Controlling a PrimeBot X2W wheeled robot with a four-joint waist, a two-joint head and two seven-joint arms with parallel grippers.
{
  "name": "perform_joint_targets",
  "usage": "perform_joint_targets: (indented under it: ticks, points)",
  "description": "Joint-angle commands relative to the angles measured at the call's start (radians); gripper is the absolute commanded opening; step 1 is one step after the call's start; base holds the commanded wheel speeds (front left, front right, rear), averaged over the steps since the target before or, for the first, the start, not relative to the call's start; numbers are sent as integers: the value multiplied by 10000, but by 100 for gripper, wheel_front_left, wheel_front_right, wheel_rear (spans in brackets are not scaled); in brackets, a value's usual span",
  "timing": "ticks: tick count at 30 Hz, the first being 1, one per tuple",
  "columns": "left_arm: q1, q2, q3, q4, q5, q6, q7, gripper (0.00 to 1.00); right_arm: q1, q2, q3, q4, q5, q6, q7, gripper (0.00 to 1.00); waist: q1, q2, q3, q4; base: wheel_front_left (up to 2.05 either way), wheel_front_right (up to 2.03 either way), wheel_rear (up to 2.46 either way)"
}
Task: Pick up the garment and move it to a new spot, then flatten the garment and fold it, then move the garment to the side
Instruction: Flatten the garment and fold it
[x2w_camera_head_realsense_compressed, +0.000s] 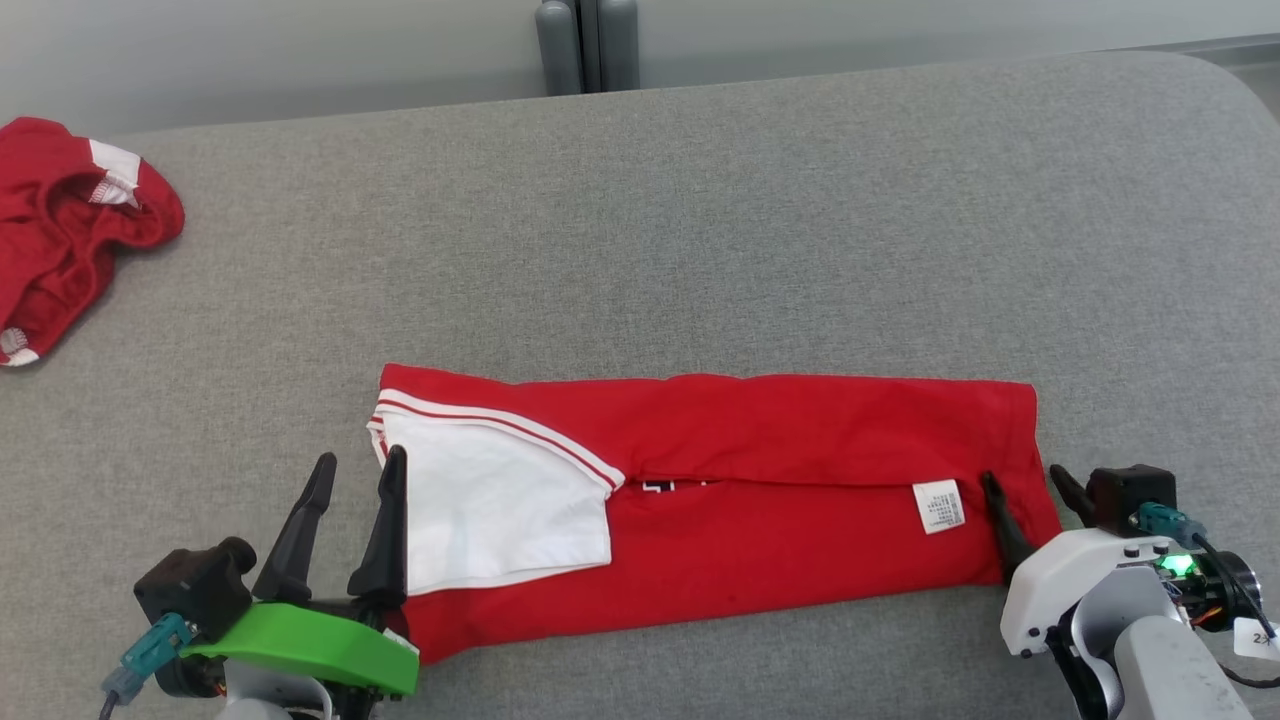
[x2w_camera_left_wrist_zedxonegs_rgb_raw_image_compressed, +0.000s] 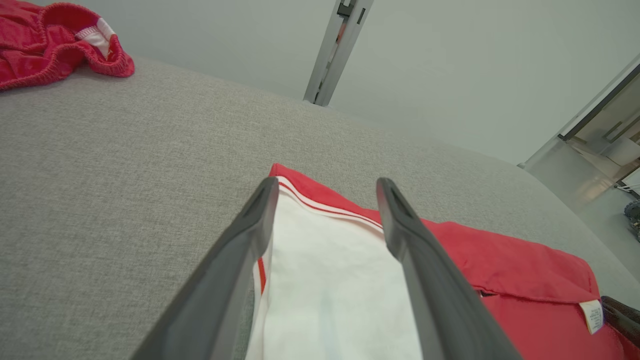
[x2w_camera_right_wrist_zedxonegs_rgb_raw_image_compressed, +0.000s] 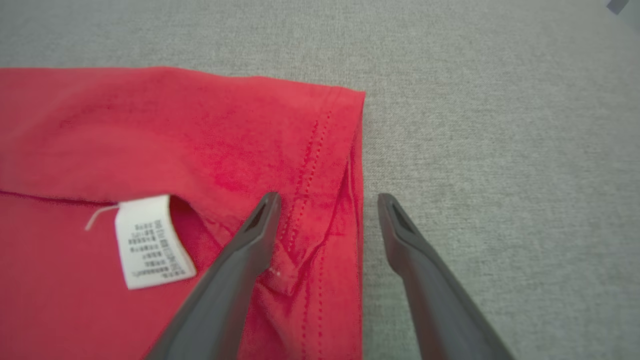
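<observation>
Garment (x2w_camera_head_realsense_compressed: 800, 440) lay flat as a long, narrow folded strip on the near part of the grey padded surface (x2w_camera_head_realsense_compressed: 700, 200), with the white sleeve (x2w_camera_head_realsense_compressed: 490, 510) folded over its left end. Left gripper (x2w_camera_head_realsense_compressed: 360, 457) and right gripper (x2w_camera_head_realsense_compressed: 1022, 476) were both spread, holding nothing, one at each end. Judged relocation, flattening and lengthwise folds done. Crosswise fold and move aside remained.

The head view's left edge is cutting off the crumpled red clothes (x2w_camera_head_realsense_compressed: 70, 230). On the folded shirt (x2w_camera_head_realsense_compressed: 780, 470), the label (x2w_camera_right_wrist_zedxonegs_rgb_raw_image_compressed: 150, 242) is carrying print too blurred to read, and the fold is hiding most of a black-and-white marking (x2w_camera_head_realsense_compressed: 665, 487).
</observation>
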Motion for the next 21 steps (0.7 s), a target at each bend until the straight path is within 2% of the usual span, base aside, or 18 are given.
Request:
perform_joint_targets:
  ticks: [1,4,5,6,7,8,10,16,21]
  points:
    - [146,-45,68,22,152,-60,-29,100,-78,6,-43,202,-139,-12,-141,100,1,0,-28,19,0,0,0]
    - [236,-173,203,85,245,-109,-32,100,-103,145,-33,699,-374,-12,-289,100,1,0,-81,5,0,0,0]
    - [256,-226,223,102,275,-125,-30,100,-110,181,-28,824,-369,-12,-315,95,1,0,-94,-6,0,0,0]
    - [283,-275,225,127,316,-158,-31,100,-131,210,-13,987,-375,-12,-327,60,1,0,-110,-27,0,0,0]
    - [297,-305,228,145,343,-175,-31,100,-170,227,14,1112,-389,-12,-349,45,1,0,-119,-52,0,0,0]
    - [305,-341,232,163,373,-194,-31,100,-232,251,45,1263,-370,-12,-354,25,1,0,-131,-86,0,0,0]
    - [298,-399,229,206,425,-238,-31,100,-390,286,67,1495,-302,-12,-355,0,1,0,-153,-150,0,0,0]
    - [329,-608,265,295,595,-330,-32,100,-989,202,-207,1736,-234,-18,-488,0,1,0,-268,-394,0,0,0]
    - [333,-759,319,399,711,-439,-32,100,-1341,-486,-744,1481,-167,-18,-267,0,1,0,-349,-575,0,0,0]
